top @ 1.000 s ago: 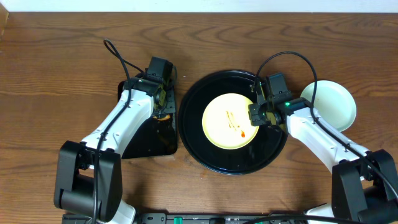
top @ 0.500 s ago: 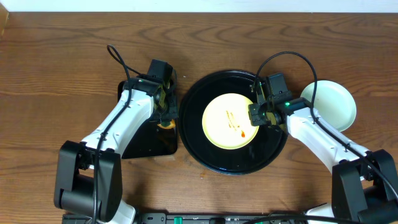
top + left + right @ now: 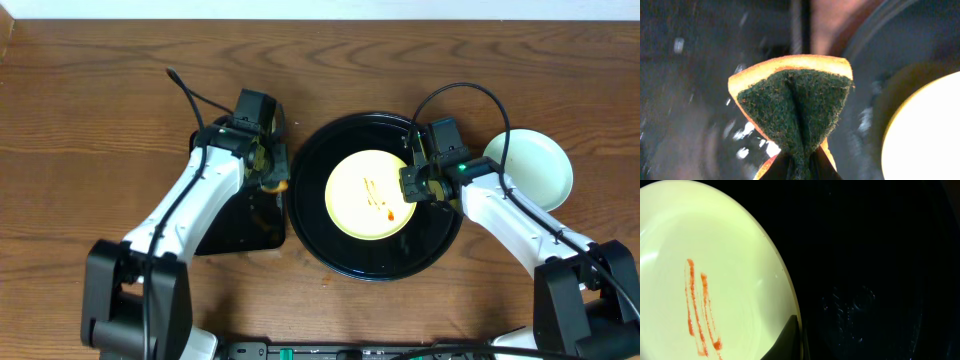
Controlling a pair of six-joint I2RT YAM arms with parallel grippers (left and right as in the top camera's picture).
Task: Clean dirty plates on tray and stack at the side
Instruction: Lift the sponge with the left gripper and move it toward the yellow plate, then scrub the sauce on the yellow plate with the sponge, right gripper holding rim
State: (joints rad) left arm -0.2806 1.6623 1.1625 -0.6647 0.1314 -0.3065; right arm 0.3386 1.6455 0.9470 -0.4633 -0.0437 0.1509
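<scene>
Yellow plate (image 3: 368, 193), sauce-streaked, lies uncleaned on the tray (image 3: 320, 235); right pincer (image 3: 408, 186) pinches its rim. Left pincer (image 3: 799, 167) pinches a folded sponge (image 3: 795, 105) just beside the tray. One mint plate (image 3: 535, 165) rests aside on the worktop (image 3: 100, 100).

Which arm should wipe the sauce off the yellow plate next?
Left. The left jaws clamp the sponge beside the tray, away from the sauce streaks. The right jaws pinch the rim of the yellow plate, likely steadying it.
</scene>
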